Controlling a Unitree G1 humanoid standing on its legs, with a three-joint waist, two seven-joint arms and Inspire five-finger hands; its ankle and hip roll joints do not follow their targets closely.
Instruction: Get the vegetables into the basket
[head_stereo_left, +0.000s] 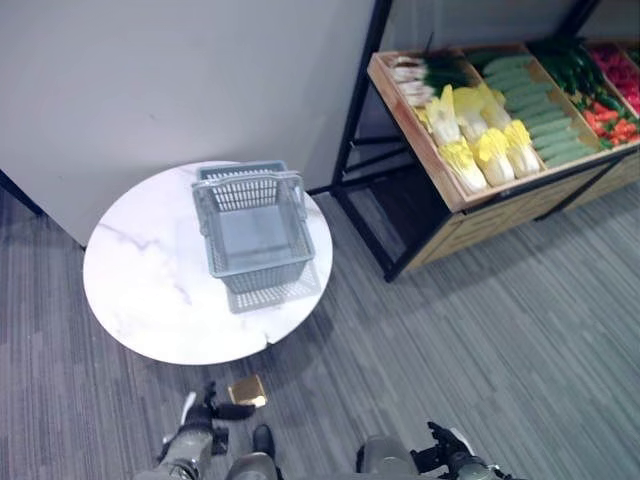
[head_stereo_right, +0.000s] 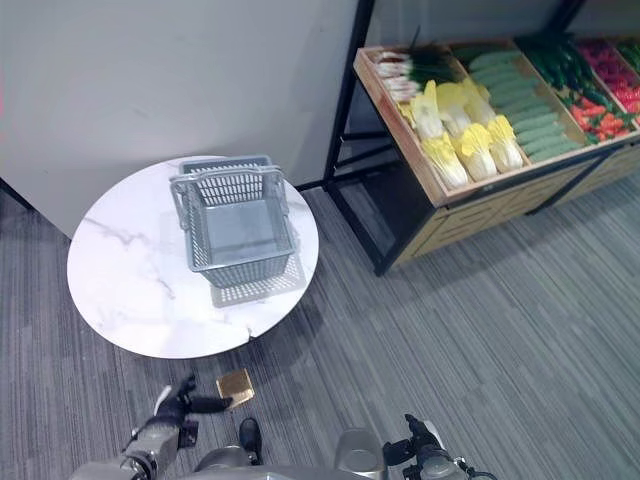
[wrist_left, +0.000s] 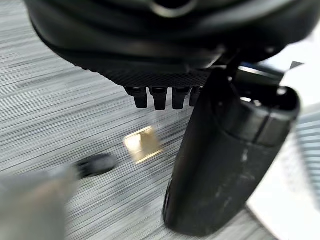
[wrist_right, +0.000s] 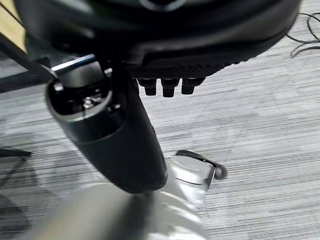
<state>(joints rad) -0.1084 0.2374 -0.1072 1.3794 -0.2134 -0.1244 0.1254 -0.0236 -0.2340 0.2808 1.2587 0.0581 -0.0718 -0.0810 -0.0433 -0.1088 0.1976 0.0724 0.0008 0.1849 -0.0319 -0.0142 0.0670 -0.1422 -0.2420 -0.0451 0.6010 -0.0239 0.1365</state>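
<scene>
A round white marbled surface (head_stereo_left: 150, 290) stood on the grey carpet (head_stereo_left: 480, 340), its far edge close against the pale wall (head_stereo_left: 170, 90). The grey plastic basket (head_stereo_left: 255, 235) sat on it toward the far right edge, upright, handles raised over an empty floor, its right side close to the rim. The near and left parts of the surface lay bare. A small notch showed in the near edge, and below it on the carpet lay a small golden square object (head_stereo_left: 247, 391).

The vegetables were well apart from the basket, in a tilted wooden crate shelf (head_stereo_left: 430, 150) on a black frame to the right. Pale yellow cabbages (head_stereo_left: 480, 140) lay in the compartment nearest the surface, with white-stalked greens (head_stereo_left: 415, 80) at its far end. Green cucumbers (head_stereo_left: 535, 105) filled the next compartment, then dark green vegetables (head_stereo_left: 575, 70) and red ones (head_stereo_left: 615, 110) toward the right end. A wide stretch of open carpet ran between the shelf's lower front edge and the robot.

The left hand (head_stereo_left: 205, 408) hung low over the carpet just beside the golden square, near the surface's near edge, its fingers (wrist_left: 160, 97) straight and holding nothing. The right hand (head_stereo_right: 420, 445) hung low on the other side over bare carpet, fingers (wrist_right: 167, 87) likewise relaxed and empty.
</scene>
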